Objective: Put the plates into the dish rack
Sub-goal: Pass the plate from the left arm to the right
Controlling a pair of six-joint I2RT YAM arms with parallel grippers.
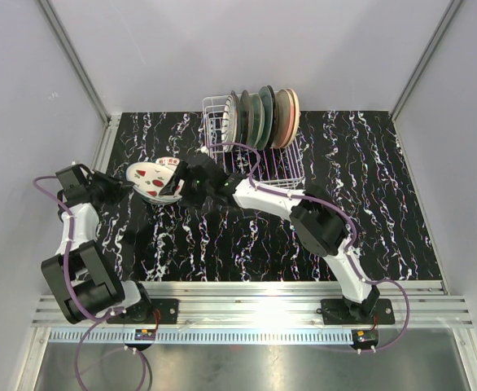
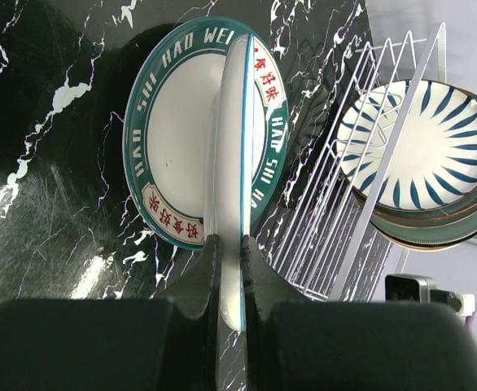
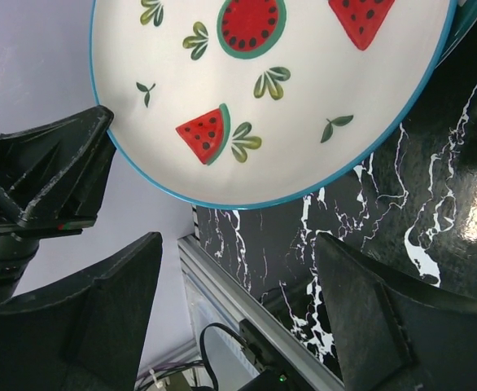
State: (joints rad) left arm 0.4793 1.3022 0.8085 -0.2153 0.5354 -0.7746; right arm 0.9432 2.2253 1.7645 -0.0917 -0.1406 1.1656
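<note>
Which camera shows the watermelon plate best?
The right wrist view: it shows the watermelon plate big and face-on, so its red slices and green leaves are clear. The left wrist view shows only its thin edge, pinched by the left gripper. The top view shows it small and far away.

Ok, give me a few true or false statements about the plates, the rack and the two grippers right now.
1. The left gripper is shut on the rim of the watermelon plate. True.
2. The right gripper is clamped on that plate too. False: it is open and holds nothing.
3. The dish rack is empty. False: several plates stand upright at its far end.
4. A green-rimmed plate with lettering shows behind the held plate. True.
</note>
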